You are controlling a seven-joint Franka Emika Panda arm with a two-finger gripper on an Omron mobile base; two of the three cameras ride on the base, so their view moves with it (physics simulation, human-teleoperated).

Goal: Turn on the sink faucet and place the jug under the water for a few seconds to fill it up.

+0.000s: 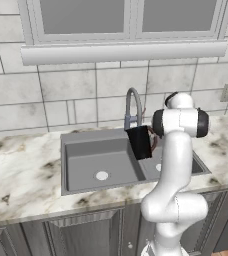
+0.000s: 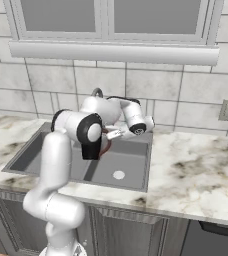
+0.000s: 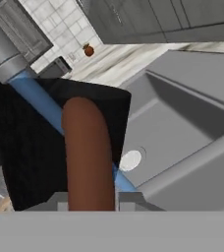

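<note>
Gripper [image 3: 88, 204] clamps brown handle [image 3: 87, 157] of black jug [image 1: 139, 142], held above sink [image 1: 81, 160] beneath faucet [image 1: 133, 107]; blue water [image 3: 38, 101] crosses jug. Arm bent forward over basin, wrist turned sideways.

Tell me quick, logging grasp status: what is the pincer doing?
Pincer: closed on the jug by its brown handle.

No readable text, label, brand, number or sign anywhere on any surface in these views.
</note>
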